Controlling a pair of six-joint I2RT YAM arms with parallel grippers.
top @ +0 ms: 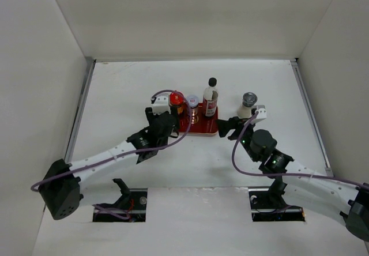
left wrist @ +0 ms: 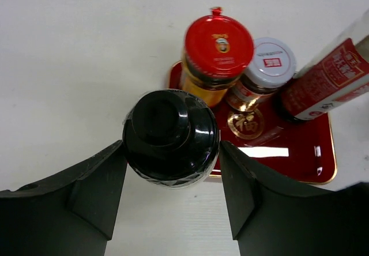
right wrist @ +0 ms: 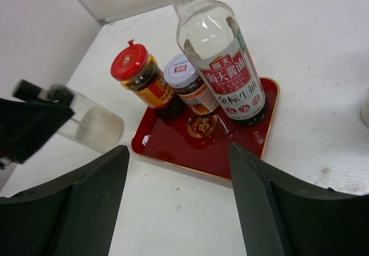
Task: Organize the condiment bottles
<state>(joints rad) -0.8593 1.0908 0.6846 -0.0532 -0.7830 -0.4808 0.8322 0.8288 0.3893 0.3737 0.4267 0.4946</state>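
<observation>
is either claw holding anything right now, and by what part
left claw holds the black-lidded jar by its upper sides, near the lid; right claw is open and empty

1. The tray (top: 202,131) lies mid-table (top: 115,94), between the two arms.
2. On it, from left to right, stand a tab-lidded jar (top: 177,101), a flat-lidded jar (top: 192,101) and the soy sauce bottle (top: 210,97), each close beside the next.
3. A dome-capped jar (left wrist: 171,138) sits between the left gripper's (left wrist: 171,158) fingers at the tray's front-left corner.
4. A lone jar (top: 248,105) stands on the table right of the tray, apart from it, just behind the right gripper (top: 226,127).
</observation>
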